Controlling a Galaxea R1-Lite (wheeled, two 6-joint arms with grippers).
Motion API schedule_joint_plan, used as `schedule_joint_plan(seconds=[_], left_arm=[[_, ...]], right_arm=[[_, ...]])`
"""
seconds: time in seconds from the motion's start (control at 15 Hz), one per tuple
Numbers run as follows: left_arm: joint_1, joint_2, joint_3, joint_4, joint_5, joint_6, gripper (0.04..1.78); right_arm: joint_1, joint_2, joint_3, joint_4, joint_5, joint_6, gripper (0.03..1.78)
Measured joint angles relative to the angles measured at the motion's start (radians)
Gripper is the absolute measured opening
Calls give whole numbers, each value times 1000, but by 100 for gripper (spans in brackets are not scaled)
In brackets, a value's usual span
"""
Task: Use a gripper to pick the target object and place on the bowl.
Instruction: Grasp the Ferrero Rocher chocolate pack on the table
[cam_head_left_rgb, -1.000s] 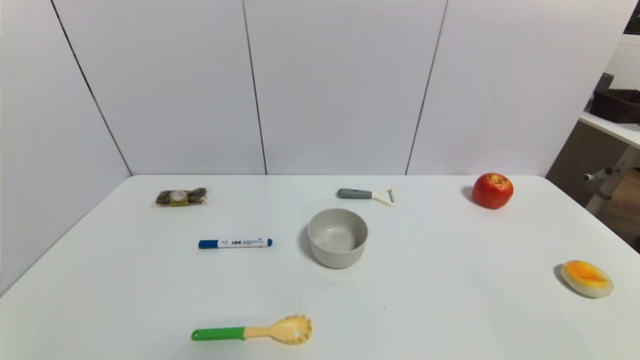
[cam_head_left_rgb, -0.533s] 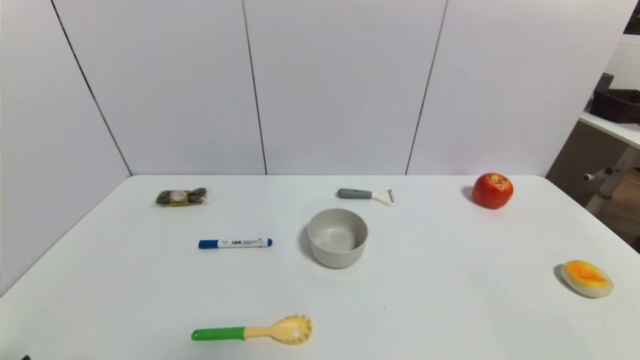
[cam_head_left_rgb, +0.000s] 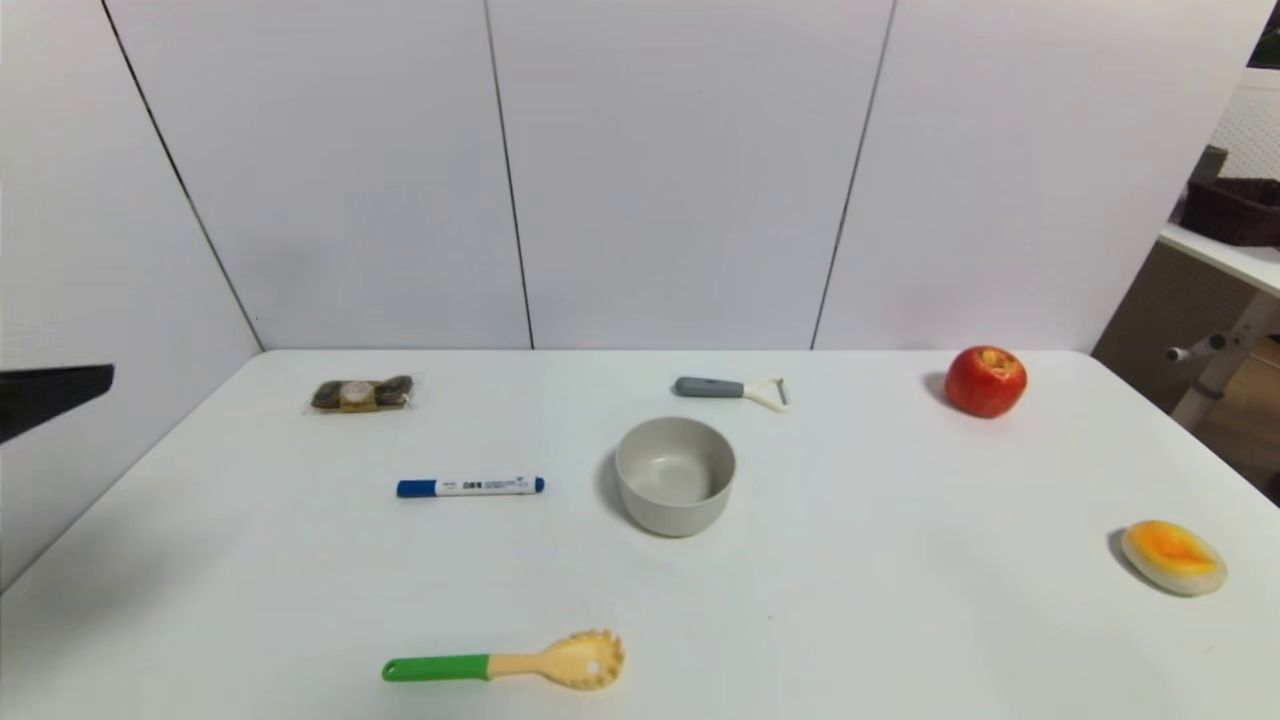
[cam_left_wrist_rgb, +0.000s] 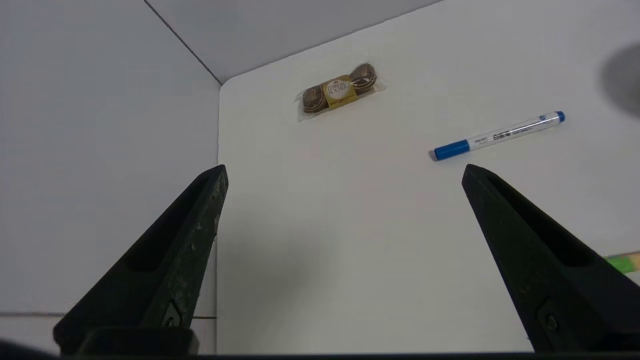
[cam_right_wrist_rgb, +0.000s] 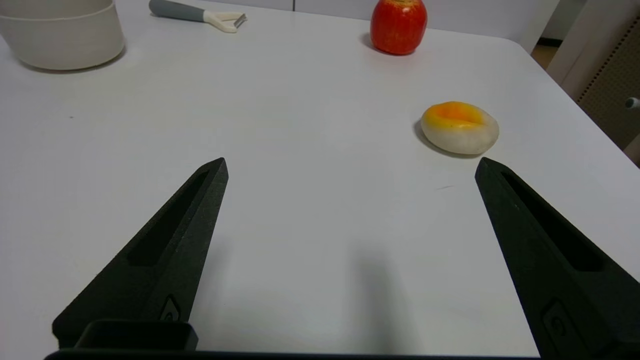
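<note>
Nothing is done yet: my left gripper (cam_left_wrist_rgb: 344, 170) hangs wide open and empty above the near left table edge, the packet (cam_head_left_rgb: 361, 394) lies far left, well apart from the bowl (cam_head_left_rgb: 675, 475).

Left gripper (cam_head_left_rgb: 55, 395): in the head view only one dark finger tip enters at the left edge, the rest cut off. Packet (cam_left_wrist_rgb: 341, 90): label print too small to read. Marker (cam_left_wrist_rgb: 497, 135): barrel lettering illegible. Pasta spoon (cam_left_wrist_rgb: 622, 262): only a green-and-cream sliver shows at the left wrist view's edge, behind a finger. Bowl (cam_right_wrist_rgb: 60, 32): cut by the right wrist view's edge, interior hidden. Right gripper (cam_right_wrist_rgb: 350, 167): finger bases run out of frame.
</note>
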Motion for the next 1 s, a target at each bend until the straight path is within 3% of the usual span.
schedule_joint_plan(seconds=[0.2, 0.47, 0.67, 1.0], left_arm=[[30, 229, -209, 110, -1, 141, 169], [51, 480, -361, 136, -47, 339, 169], [78, 643, -446, 122, -181, 441, 169], [170, 894, -520, 52, -489, 564, 169]], right_arm=[[0, 0, 0, 0, 0, 0, 171], [0, 0, 0, 0, 0, 0, 171], [0, 0, 0, 0, 0, 0, 171], [0, 0, 0, 0, 0, 0, 171]])
